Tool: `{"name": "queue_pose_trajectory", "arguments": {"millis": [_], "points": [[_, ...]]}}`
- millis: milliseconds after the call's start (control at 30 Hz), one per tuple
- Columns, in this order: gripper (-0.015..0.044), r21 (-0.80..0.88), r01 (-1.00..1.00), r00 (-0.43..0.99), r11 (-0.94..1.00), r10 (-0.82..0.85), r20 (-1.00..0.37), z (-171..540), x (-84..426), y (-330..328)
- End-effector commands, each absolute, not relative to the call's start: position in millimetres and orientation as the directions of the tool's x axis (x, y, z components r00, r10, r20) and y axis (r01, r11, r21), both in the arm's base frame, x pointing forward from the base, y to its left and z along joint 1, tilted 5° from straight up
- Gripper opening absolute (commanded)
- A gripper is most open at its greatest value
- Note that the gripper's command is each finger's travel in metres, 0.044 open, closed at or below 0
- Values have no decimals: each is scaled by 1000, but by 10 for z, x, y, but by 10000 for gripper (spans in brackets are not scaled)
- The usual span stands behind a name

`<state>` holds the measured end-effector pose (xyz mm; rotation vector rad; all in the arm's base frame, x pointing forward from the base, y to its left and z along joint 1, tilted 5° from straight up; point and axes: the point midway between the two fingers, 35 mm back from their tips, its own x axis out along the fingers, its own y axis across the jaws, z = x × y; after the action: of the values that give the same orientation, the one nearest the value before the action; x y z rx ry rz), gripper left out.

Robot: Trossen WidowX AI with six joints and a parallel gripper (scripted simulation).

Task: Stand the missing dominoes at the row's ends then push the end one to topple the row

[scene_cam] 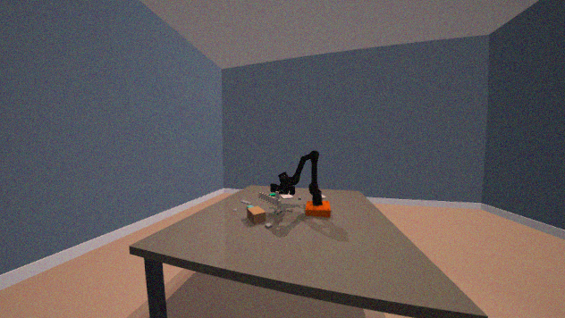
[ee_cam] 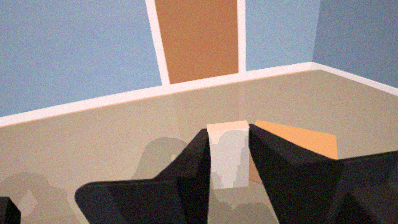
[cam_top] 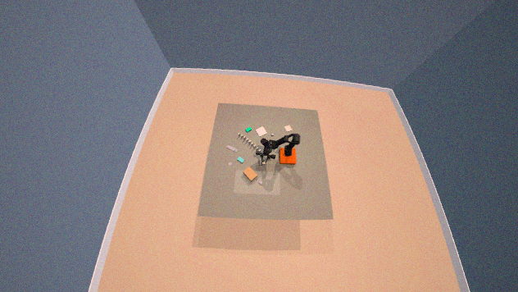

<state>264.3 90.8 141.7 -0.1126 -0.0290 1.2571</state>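
A row of several small pale dominoes (cam_top: 246,139) (scene_cam: 268,196) stands in a diagonal line, its near end close to the arm. My gripper (cam_top: 262,162) (ee_cam: 227,132) is shut on a pale domino (ee_cam: 229,167), which sits upright between the fingertips in the wrist view. In the top view the fingers are just below and right of the row's near end. The exact gap between the held domino and the row is hard to tell. The row does not show in the wrist view, and the arm partly hides its near end from above.
An orange-brown box (cam_top: 250,174) (scene_cam: 256,214) (ee_cam: 300,139) stands near the gripper, with a small pale piece (cam_top: 260,183) (scene_cam: 268,225) beside it. A cyan block (cam_top: 240,160), a lavender strip (cam_top: 232,148), a green block (cam_top: 248,130) and a pale square (cam_top: 261,131) lie around the row.
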Motion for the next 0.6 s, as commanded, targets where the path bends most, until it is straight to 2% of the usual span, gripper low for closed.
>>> {"name": "queue_pose_trajectory", "arguments": {"millis": [0, 567], "points": [[107, -89, -950, 304, 300, 952, -38, 1369, 2658, 911], [107, -63, -952, 303, 301, 952, -41, 1006, 2785, 924]]}}
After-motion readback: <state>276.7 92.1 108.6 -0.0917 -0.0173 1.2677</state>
